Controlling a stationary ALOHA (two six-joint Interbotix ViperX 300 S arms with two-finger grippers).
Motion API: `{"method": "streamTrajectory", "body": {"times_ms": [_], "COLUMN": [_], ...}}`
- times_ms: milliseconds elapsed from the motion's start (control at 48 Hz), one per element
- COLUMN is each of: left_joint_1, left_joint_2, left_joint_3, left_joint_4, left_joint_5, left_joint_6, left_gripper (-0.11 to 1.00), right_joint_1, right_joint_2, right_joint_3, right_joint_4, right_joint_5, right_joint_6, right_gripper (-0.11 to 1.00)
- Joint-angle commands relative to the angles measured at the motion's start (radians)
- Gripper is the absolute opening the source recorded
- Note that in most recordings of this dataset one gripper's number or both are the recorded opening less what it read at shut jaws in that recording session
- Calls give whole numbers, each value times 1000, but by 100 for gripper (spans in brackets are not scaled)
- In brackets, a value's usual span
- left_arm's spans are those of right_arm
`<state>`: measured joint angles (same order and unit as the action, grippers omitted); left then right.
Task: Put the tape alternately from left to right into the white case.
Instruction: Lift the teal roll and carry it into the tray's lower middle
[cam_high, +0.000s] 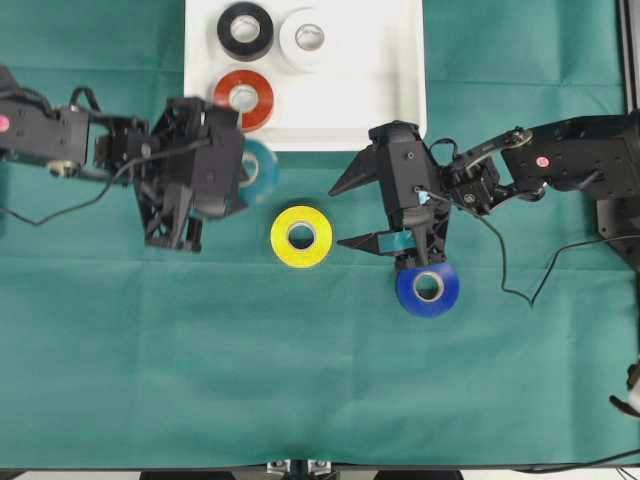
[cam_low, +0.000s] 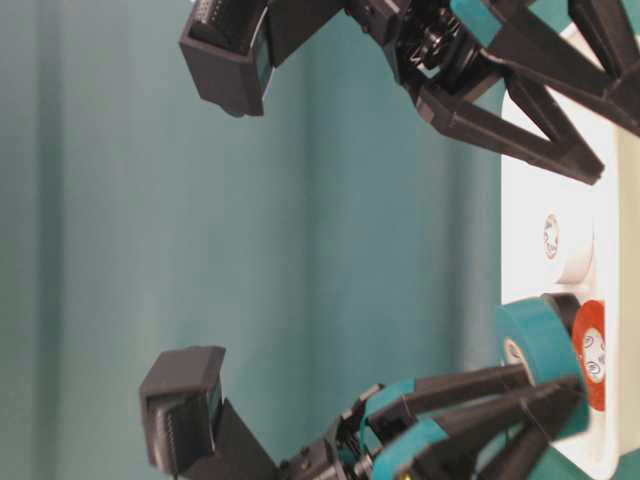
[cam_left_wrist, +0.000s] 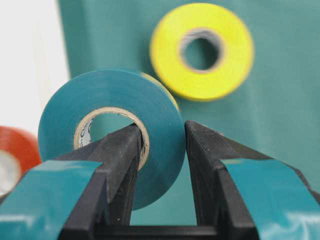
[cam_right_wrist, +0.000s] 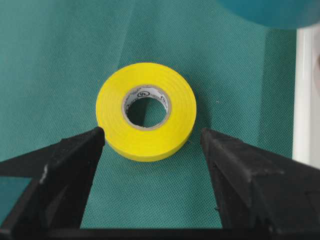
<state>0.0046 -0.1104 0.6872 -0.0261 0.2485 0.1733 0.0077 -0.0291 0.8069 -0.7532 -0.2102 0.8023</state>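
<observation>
Tape rolls stand half sorted: black (cam_high: 245, 30), white (cam_high: 308, 38) and red (cam_high: 244, 98) lie in the white case (cam_high: 400, 100), yellow (cam_high: 301, 236) and blue (cam_high: 428, 288) lie on the cloth (cam_high: 150, 350), and the teal roll (cam_left_wrist: 115, 127) is pinched through its core by the left gripper (cam_left_wrist: 160, 145), just short of the case's near rim. The step in hand looks like carrying teal into the case, which calls for moving it over the rim to a bare spot before letting go. The right gripper (cam_right_wrist: 152, 145) hangs wide open and empty, aimed at yellow, probably next.
</observation>
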Motion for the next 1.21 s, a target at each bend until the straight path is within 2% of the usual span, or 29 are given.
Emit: {"method": "streamTrajectory", "body": {"times_ms": [0, 229, 708, 937, 1187], "left_joint_1": [25, 86, 179, 209, 227], "left_joint_2": [-8, 35, 176, 233, 287], "left_joint_3": [-31, -71, -192, -210, -238], "left_joint_4": [3, 3, 3, 3, 3], "left_joint_5": [-20, -40, -52, -103, -129], "left_joint_6": [18, 80, 268, 314, 324], "left_gripper": [-3, -3, -3, -3, -3], "right_joint_1": [3, 3, 8, 9, 9], "right_joint_2": [-26, -26, -26, -26, -26], "right_joint_3": [-14, -14, -15, -17, -17], "right_joint_4": [0, 0, 0, 0, 0], "right_joint_5": [-5, -8, -8, -8, -8], "right_joint_6": [0, 0, 2, 2, 2], "right_gripper": [81, 81, 81, 81, 81]}}
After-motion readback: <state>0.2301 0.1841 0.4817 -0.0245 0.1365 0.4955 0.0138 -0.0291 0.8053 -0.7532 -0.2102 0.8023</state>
